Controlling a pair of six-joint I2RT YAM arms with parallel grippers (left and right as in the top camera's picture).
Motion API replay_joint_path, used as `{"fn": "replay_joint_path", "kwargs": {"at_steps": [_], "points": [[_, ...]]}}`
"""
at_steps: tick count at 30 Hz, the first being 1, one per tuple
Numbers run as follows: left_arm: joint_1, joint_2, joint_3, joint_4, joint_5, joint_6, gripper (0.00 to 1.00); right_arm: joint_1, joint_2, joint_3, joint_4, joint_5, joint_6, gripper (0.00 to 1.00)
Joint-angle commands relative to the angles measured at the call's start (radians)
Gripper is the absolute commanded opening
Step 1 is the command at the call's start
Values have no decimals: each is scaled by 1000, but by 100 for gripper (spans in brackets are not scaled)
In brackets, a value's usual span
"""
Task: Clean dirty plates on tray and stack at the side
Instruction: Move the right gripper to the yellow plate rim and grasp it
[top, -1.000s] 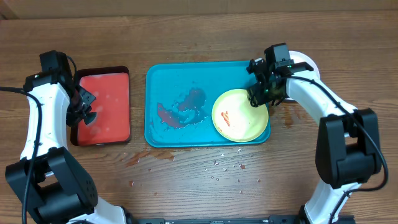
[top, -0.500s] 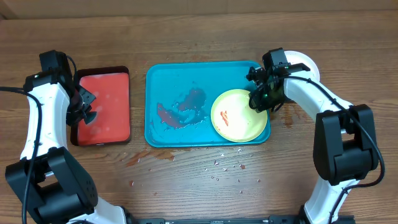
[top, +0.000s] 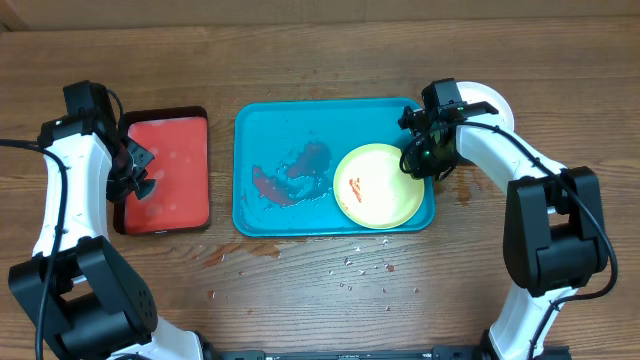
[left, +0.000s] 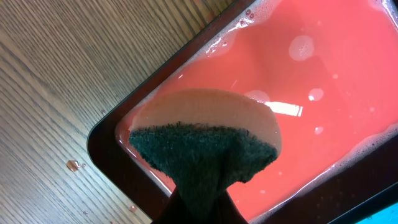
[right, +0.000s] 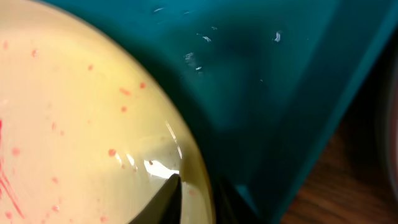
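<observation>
Right gripper (top: 424, 160) pinches the yellow-green plate (top: 378, 185) by its rim at the teal tray (top: 270, 125)'s right end, apparently sliding it left, further inside, while left of that tray the left gripper (top: 140, 180) clamps a sponge (left: 205, 149) above the red tray (left: 106, 134)'s soapy water.

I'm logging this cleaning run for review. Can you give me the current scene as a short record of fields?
left gripper: shut on the sponge, over the red tray of pink foamy liquid
right gripper: pinching the right rim of the yellow-green plate
yellow-green plate: right end of the teal tray, red sauce marks on it
teal tray: red smears near its middle
white plate: on the table right of the teal tray, partly behind the right arm
</observation>
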Motion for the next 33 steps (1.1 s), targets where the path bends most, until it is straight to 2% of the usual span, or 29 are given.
{"fn": "replay_joint_path", "kwargs": {"at_steps": [1, 8, 10, 11, 12, 14, 17, 23, 33], "points": [[-2, 1, -8, -1, 9, -13, 4, 5, 15, -2, 1, -8, 87, 12], [-2, 1, -8, 0, 9, -13, 4, 5, 15, -2, -34, -11, 314, 13], [-2, 1, -8, 0, 9, -13, 4, 5, 15, -2, -38, -47, 356, 30], [-2, 1, -8, 0, 9, -13, 4, 5, 15, -2, -36, -79, 367, 36], [-2, 1, -8, 0, 9, -13, 4, 5, 15, -2, -34, -113, 373, 38], [-2, 1, -8, 0, 9, -13, 4, 5, 15, -2, -31, -175, 373, 37], [-2, 1, -8, 0, 9, -13, 4, 5, 15, -2, -19, -211, 373, 23], [-2, 1, -8, 0, 9, -13, 4, 5, 15, -2, -36, -204, 378, 23], [-2, 1, -8, 0, 16, -13, 4, 6, 15, -3, -73, -154, 510, 23]]}}
